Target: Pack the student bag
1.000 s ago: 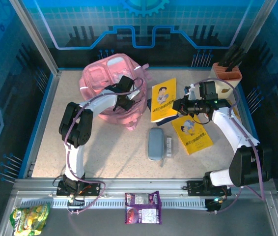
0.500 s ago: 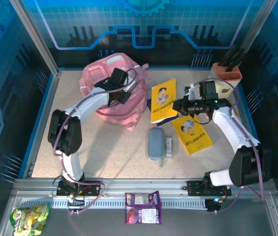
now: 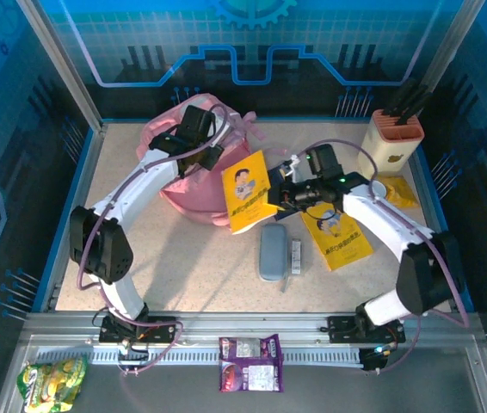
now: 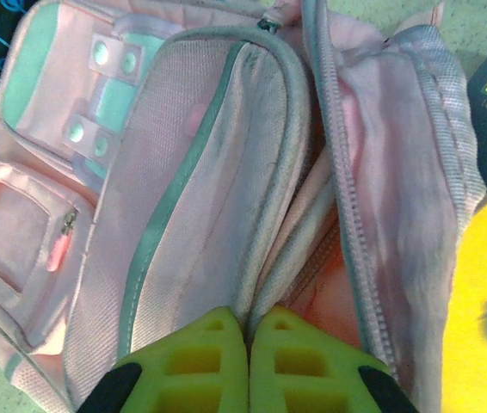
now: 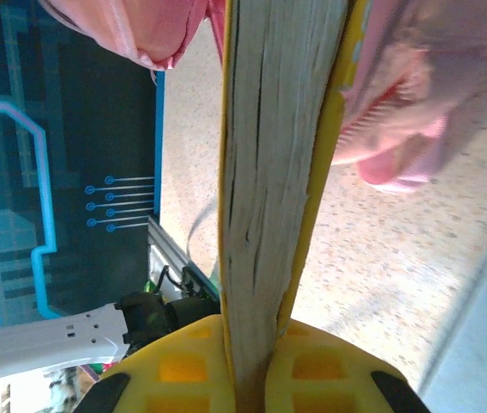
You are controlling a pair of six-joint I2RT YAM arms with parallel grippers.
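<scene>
Left gripper [image 4: 248,337] pinches shut on the mesh-lined rim of the soft pink student bag [image 3: 183,196], slumped at the speckled table's [image 3: 183,258] far left. Right gripper [image 5: 249,370] clamps a thin yellow-covered book [image 3: 245,191] just beside it.

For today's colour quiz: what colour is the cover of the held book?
Yellow: the book, best seen in the top external view.

Your left arm [image 3: 140,185] crosses the student bag [image 3: 159,138], hiding its middle from above. At the left wrist the yellow book [image 4: 484,301] blurs off the right edge; its cover print is too small for you to read.
</scene>
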